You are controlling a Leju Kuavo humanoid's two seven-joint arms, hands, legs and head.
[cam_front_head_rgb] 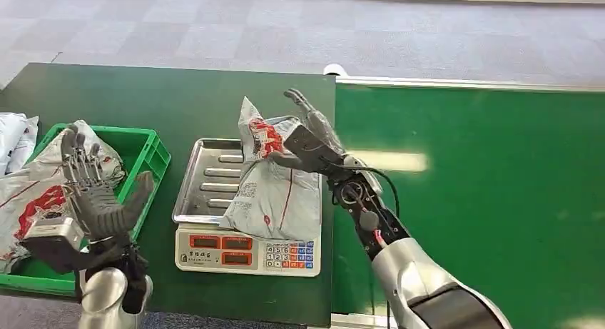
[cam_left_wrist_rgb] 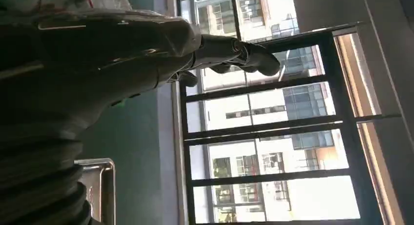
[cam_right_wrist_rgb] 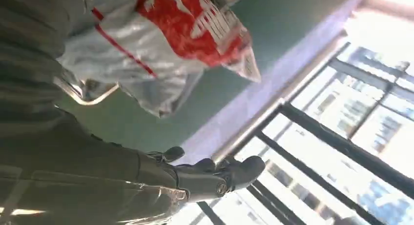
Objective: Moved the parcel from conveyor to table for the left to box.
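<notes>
1. Head view shows you the parcel (cam_front_head_rgb: 275,190), a soft grey mailer, lying on the scale (cam_front_head_rgb: 246,254) tray on the bench (cam_front_head_rgb: 143,100).
2. Your right robot hand (cam_front_head_rgb: 303,140) rests against its raised end, fingers spread; whether it grips, you cannot tell.
3. Your left robot hand (cam_front_head_rgb: 93,193) hovers, fingers spread, holding nothing.
4. Expect it light, floppy and slick: take hold of it mid-body. Long axis runs toward the far edge.
</notes>
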